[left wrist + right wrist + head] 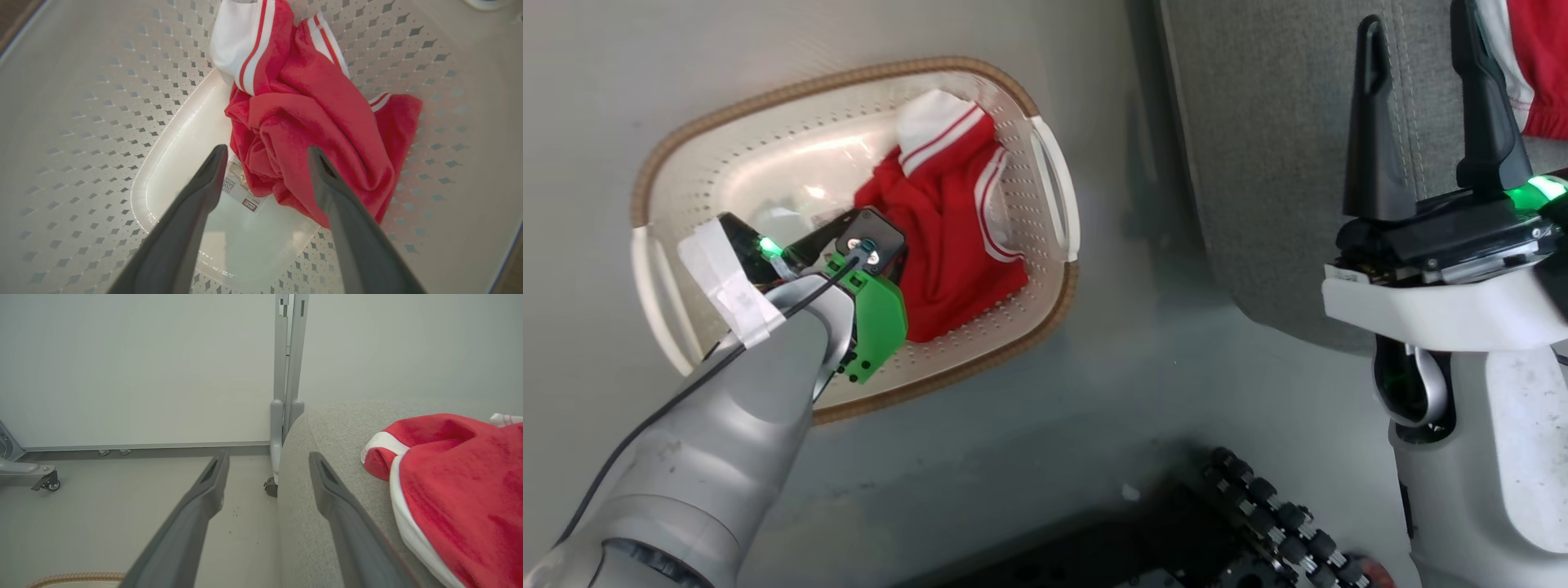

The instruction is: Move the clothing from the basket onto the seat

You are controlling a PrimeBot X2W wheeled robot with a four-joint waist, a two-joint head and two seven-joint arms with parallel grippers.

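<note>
One garment [310, 122] lies crumpled at centre frame in the basket [102, 102], looks soft and light, and is probably best pinched at its bunched lower fold, just ahead of the spread left hand [266, 150].

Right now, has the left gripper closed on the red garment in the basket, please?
No, the left gripper is open, its jaws standing wide apart at the red garment in the basket.
</note>
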